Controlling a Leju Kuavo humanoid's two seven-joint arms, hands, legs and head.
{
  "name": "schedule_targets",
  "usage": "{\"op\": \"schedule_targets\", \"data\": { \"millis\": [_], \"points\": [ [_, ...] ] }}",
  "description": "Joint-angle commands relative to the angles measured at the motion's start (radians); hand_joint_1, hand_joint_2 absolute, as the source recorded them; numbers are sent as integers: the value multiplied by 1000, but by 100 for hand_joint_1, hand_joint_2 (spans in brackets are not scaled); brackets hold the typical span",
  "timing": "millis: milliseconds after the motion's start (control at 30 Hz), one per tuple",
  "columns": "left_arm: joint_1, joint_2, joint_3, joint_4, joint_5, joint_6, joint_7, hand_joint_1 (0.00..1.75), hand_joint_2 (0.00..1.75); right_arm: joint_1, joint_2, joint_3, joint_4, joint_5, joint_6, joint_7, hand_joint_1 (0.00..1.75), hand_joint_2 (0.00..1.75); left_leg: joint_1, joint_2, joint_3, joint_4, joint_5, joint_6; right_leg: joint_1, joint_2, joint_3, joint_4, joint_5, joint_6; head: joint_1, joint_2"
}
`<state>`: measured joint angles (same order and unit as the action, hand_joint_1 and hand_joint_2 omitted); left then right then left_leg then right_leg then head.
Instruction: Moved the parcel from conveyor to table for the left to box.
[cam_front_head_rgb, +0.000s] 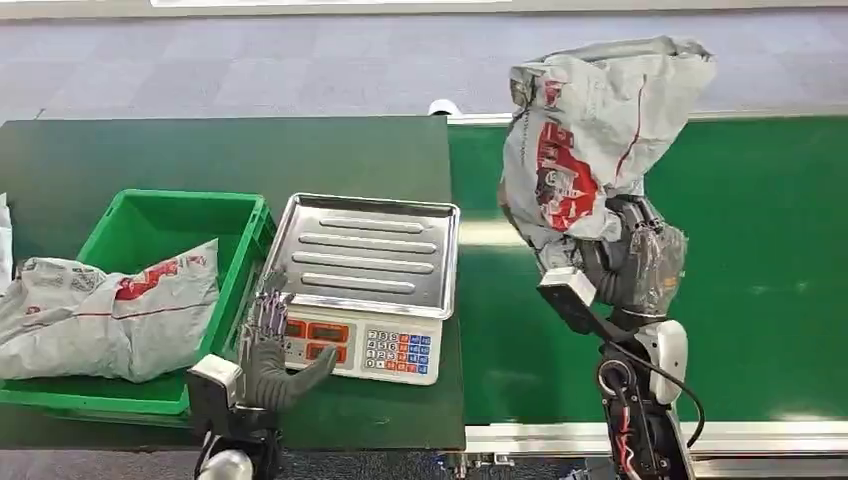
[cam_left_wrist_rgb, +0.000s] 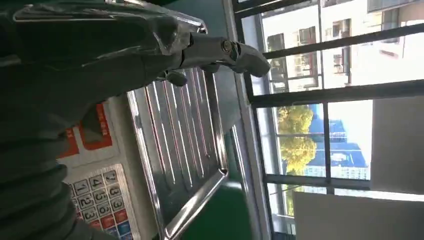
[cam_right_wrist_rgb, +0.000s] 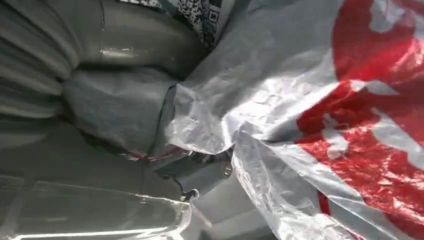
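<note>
The head view looks forward and down from high on the robot, over the bench (cam_front_head_rgb: 200, 150) and the conveyor (cam_front_head_rgb: 760, 250). The left wrist view, turned on its side, sits close behind the left robot hand (cam_left_wrist_rgb: 90, 65) and shares the scale (cam_front_head_rgb: 365, 290) with the head view. The right wrist view presses close against a grey parcel (cam_right_wrist_rgb: 300, 125), also seen from above.

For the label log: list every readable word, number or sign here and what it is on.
"1" to "9": digit keys on the scale keypad, legible in the left wrist view.
Red print on the held parcel: a graphic, no readable words.
QR-style code on that parcel: not readable.
Label on the parcel in the green crate: too blurred.
</note>
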<state>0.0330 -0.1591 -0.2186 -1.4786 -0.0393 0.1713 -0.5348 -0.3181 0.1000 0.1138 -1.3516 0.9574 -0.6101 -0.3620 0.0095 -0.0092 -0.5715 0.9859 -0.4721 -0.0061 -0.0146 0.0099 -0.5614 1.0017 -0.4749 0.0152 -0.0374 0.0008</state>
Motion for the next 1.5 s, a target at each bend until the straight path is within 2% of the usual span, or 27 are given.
{"op": "schedule_targets", "data": {
  "millis": [33,200,233,300,433,500,533,567,700,967,1033,1067,1167,1400,1433,1500],
  "points": [
    [-106,20,-66,173,23,-17,-16,0,175,-104,-3,222,146,-144,342,6,175,175,0,2,1,-1,1,0,0,1,0,-1,1,-1,0,0],
    [-102,23,-67,167,23,-17,-17,0,175,-104,-7,218,148,-147,339,1,175,175,0,-1,2,-1,1,0,0,-2,2,-2,0,-1,0,0],
    [-103,28,-73,164,23,-19,-16,0,175,-104,-19,232,141,-147,430,2,175,175,0,0,1,-1,0,0,0,-1,1,-1,0,0,0,0],
    [-112,32,-76,163,29,-24,-15,0,175,-126,-22,254,197,-146,536,10,175,175,0,0,1,-1,1,0,0,-1,1,-1,0,-1,0,0],
    [-130,31,-59,150,37,-19,6,0,175,-179,-14,277,311,-134,583,19,175,175,1,0,1,-1,1,0,1,-1,0,-1,1,-1,0,0],
    [-121,30,-37,132,32,-11,17,0,175,-198,-20,295,340,-81,570,65,175,175,1,1,0,-1,2,0,1,-1,0,-2,2,-2,0,0],
    [-114,30,-28,122,26,-9,21,0,175,-198,-18,292,342,-72,571,72,157,175,1,1,0,-1,1,0,1,0,-1,-1,1,-1,0,0],
    [-108,30,-19,113,22,-5,22,0,175,-196,-16,289,337,-66,567,81,2,175,1,2,0,-1,1,0,1,0,0,-1,1,-1,0,0],
    [-82,33,18,73,5,11,28,0,175,-175,-10,271,298,-32,555,122,0,175,1,1,0,-1,1,0,1,-1,0,-2,1,-1,0,0],
    [-54,37,37,51,2,17,27,0,175,-137,-30,256,290,-36,556,109,0,175,1,-1,0,-1,0,0,1,-2,1,-1,0,-1,0,0],
    [-41,35,39,36,1,20,27,0,175,-117,-35,257,269,-22,523,97,0,175,1,-1,0,-1,1,0,1,-2,1,-2,0,-1,0,0],
    [-35,30,44,29,0,22,27,0,175,-106,-36,264,245,41,449,113,0,175,1,0,1,-2,1,0,1,-2,2,-3,1,-1,0,0],
    [-13,23,54,3,-5,29,25,0,175,-25,-13,227,60,28,317,58,0,175,1,-1,-1,0,0,0,1,-2,-1,-1,0,-1,0,0],
    [-11,22,55,-1,-6,29,24,0,175,-8,-18,228,11,28,328,67,0,175,0,-1,-1,0,0,0,0,-2,-1,0,0,-1,0,0],
    [-14,21,55,1,-7,30,24,0,175,-10,-17,223,17,14,324,56,0,175,0,-1,-1,0,0,0,0,-2,-1,0,0,-1,0,0],
    [-8,23,56,-9,-14,36,22,0,175,38,-13,201,-79,-73,256,-22,0,175,0,-1,-2,0,0,0,1,-2,-1,0,0,-1,0,0]
  ]
}}
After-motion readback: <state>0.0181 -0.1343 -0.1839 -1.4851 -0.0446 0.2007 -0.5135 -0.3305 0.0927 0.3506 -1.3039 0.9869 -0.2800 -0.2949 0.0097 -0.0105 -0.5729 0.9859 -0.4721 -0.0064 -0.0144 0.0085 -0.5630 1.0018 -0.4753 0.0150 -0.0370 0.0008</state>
